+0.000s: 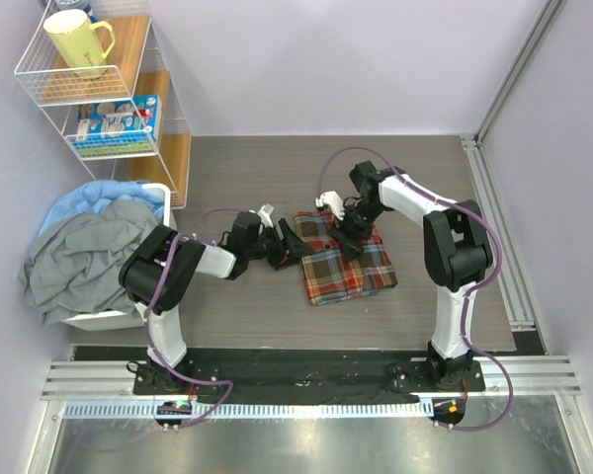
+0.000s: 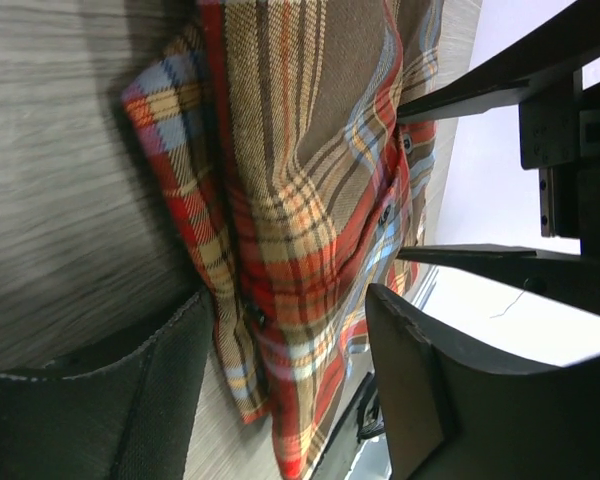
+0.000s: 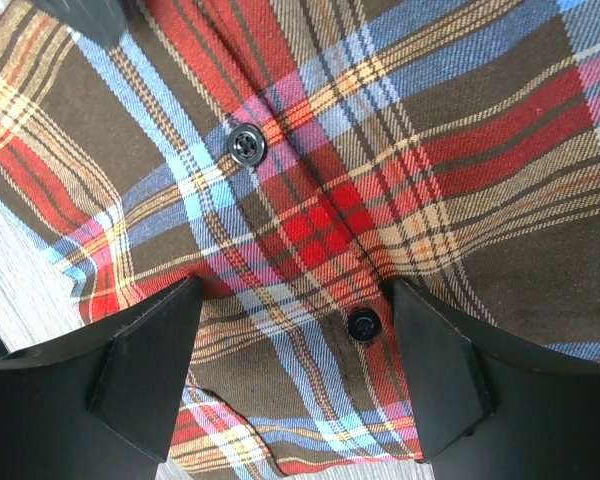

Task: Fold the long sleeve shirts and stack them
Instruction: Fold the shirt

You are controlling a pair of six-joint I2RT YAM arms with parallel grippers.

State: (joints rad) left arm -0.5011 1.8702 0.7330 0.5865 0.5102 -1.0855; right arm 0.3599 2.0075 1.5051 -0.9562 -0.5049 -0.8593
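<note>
The shirt [image 1: 351, 272] is looking soft, light and floppy. Left fingers [image 2: 150, 400] and right fingers [image 3: 140, 360] are hanging open; pinch its folded edge.

Mid-counter [image 1: 237, 188]: long sleeve shirt [image 1: 354, 267]. Left claw [image 1: 287, 247] at its left edge, right claw [image 1: 348, 241] over its far half. Far left: laundry bin [image 1: 109, 318], wire shelf [image 1: 28, 61] behind.

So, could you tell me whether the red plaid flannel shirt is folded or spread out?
Folded: the red plaid flannel shirt lies as a compact rectangle with layered edges, no sleeves sticking out.
</note>
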